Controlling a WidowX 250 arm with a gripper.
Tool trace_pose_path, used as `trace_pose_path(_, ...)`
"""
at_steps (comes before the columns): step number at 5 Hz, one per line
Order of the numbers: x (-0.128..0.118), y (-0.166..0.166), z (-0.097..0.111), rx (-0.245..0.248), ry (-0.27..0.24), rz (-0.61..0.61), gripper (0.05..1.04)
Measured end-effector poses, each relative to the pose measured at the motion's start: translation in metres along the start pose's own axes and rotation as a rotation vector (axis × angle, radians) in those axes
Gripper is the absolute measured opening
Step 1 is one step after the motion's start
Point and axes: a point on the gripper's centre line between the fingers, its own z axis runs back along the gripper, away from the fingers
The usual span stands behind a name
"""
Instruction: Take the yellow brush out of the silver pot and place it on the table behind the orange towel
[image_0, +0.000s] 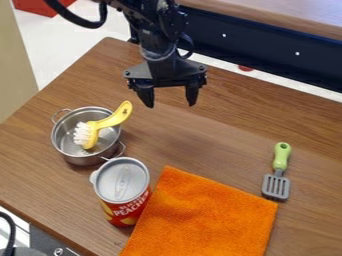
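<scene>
In the camera view, an orange cloth (204, 217) lies near, a red-labelled can (122, 192) just left of it, a slotted spatula (278, 171) right, a yellow-handled scrub brush (107, 123) in a metal pot (83, 160) farther left, and the spread gripper (170, 105) far.

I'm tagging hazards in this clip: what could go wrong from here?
The yellow brush with white bristles leans in the round metal pot, its handle past the rim; a low pass by the open black tool might knock it out.

The pot's near handle sits close to the red can with a grey lid, so shifting the pot could jostle or tip the can.
</scene>
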Motion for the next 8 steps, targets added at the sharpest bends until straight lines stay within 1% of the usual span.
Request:
trace_pose_path(1, -0.006, 0.001, -0.005, 0.007, 0.029, -0.004, 0.999)
trace_pose_path(2, -0.007, 0.01, 0.002, -0.012, 0.065, -0.102, 0.999)
trace_pose_path(3, -0.004, 0.028, 0.008, -0.041, 0.097, -0.195, 0.999)
trace_pose_path(4, -0.001, 0.051, 0.018, -0.072, 0.114, -0.332, 0.999)
trace_pose_path(5, -0.004, 0.079, 0.016, -0.027, 0.106, -0.561, 0.999)
trace_pose_path(6, -0.002, 0.105, 0.018, -0.031, 0.098, -0.695, 0.999)
trace_pose_path(7, -0.003, 0.129, 0.01, 0.036, 0.074, -0.763, 0.999)
trace_pose_path(8, -0.01, 0.137, -0.001, 0.063, 0.076, -0.833, 0.999)
